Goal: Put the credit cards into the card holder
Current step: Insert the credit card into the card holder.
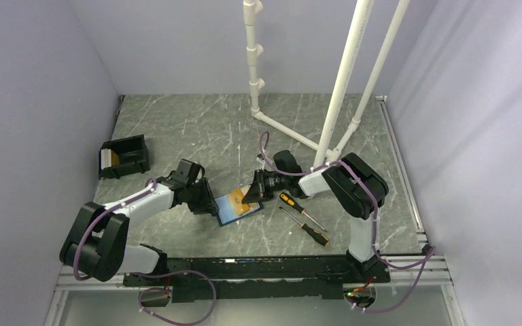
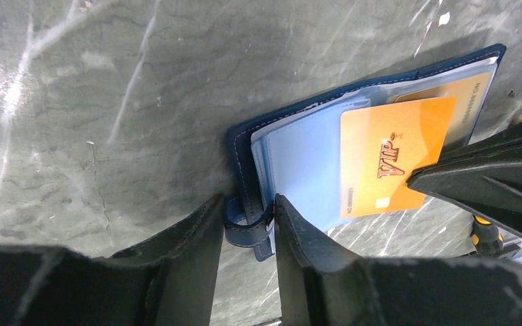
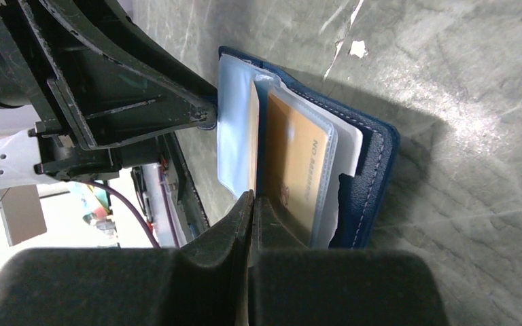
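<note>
Card holder (image 2: 299,163) open, left jaws pinching clasp edge; right jaws gripping credit card (image 2: 387,153) over sleeves.

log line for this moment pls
left gripper: shut on card holder | right gripper: shut on credit card | card: at open sleeves, not seated

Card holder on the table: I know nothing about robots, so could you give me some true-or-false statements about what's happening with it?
1. The card holder lies open. True.
2. The right gripper pinches an orange VIP card over the holder. True.
3. The left gripper grips a screwdriver. False: its fingers close on the holder's clasp tab.
4. Both screwdrivers lie inside the black box. False: they lie on the table beside the right arm, far from the box.
5. A second card sits in one of the holder's clear sleeves. True.
</note>
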You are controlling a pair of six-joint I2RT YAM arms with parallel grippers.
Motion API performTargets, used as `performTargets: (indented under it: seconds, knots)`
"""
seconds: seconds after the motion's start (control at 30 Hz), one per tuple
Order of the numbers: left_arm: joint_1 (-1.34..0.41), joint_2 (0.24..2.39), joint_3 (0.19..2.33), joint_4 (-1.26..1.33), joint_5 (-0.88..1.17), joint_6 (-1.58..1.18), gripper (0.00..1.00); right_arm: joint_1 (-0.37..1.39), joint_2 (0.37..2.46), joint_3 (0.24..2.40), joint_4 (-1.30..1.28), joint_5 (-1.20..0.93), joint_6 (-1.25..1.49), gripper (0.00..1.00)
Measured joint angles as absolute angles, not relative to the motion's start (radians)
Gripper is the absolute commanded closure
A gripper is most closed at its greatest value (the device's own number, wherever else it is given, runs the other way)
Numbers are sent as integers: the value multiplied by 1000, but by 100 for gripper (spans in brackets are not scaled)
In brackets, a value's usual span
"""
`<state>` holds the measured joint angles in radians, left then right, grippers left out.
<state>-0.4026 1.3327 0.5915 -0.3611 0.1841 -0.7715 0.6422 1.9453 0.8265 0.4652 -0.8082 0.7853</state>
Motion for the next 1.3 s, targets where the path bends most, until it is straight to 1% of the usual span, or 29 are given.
performTargets:
  seconds: [0.17,0.3,0.4,0.43,0.47,0.57,0.63,0.7,0.77,1.0,1.2,1.3]
  knots:
    - [-406,1332,590,-356,182,-773,62,664,1945,807,487,-770,786,100]
    - [-409,1321,582,-352,175,-779,61,691,1924,812,433,-709,742,92]
    - [-411,1311,576,-349,168,-781,60,704,1888,836,332,-647,676,84]
    - [-413,1308,575,-350,167,-781,60,708,1877,848,292,-625,649,84]
    - [-414,1305,573,-350,163,-781,57,714,1868,862,251,-604,624,79]
    - [-415,1293,568,-355,159,-781,51,727,1848,903,146,-554,557,72]
    - [-416,1283,566,-361,155,-782,50,739,1826,924,77,-511,508,69]
    - [-416,1272,564,-367,149,-781,54,753,1813,933,42,-484,481,67]
    - [-416,1263,556,-371,141,-781,60,766,1804,938,17,-461,457,67]
    - [-416,1261,544,-370,136,-782,72,793,1833,978,4,-453,437,67]
    - [-421,1268,543,-362,134,-782,77,850,1874,1018,27,-451,438,67]
    - [-427,1272,543,-356,134,-783,76,866,1885,1020,46,-467,456,67]
